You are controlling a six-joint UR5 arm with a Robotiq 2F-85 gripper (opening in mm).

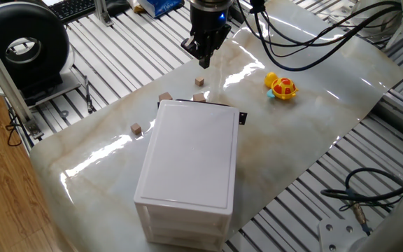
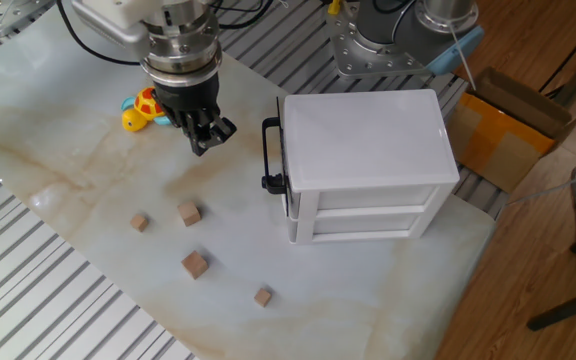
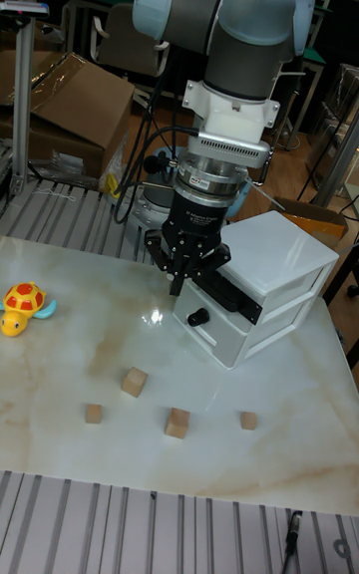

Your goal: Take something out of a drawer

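The drawer [image 2: 271, 152] is the top one of a white two-drawer box [image 2: 368, 135], with a thin black front edge [image 1: 196, 104] and a small black tab [image 1: 242, 118]. It stands out slightly from the box, and its inside is hidden. My gripper [image 2: 205, 141] hangs above the marble mat just left of the drawer front, apart from it. Its fingers are pressed together and nothing shows between them. In the tall fixed view the gripper [image 3: 177, 285] sits just above the drawer's black front [image 3: 235, 301].
Several small wooden cubes [image 2: 189, 212] [image 2: 195, 263] [image 1: 199, 81] lie on the mat in front of the box. A yellow and red toy turtle [image 1: 281, 86] [image 2: 143, 108] lies behind the gripper. A cardboard box [image 2: 509, 128] stands beyond the table's right edge.
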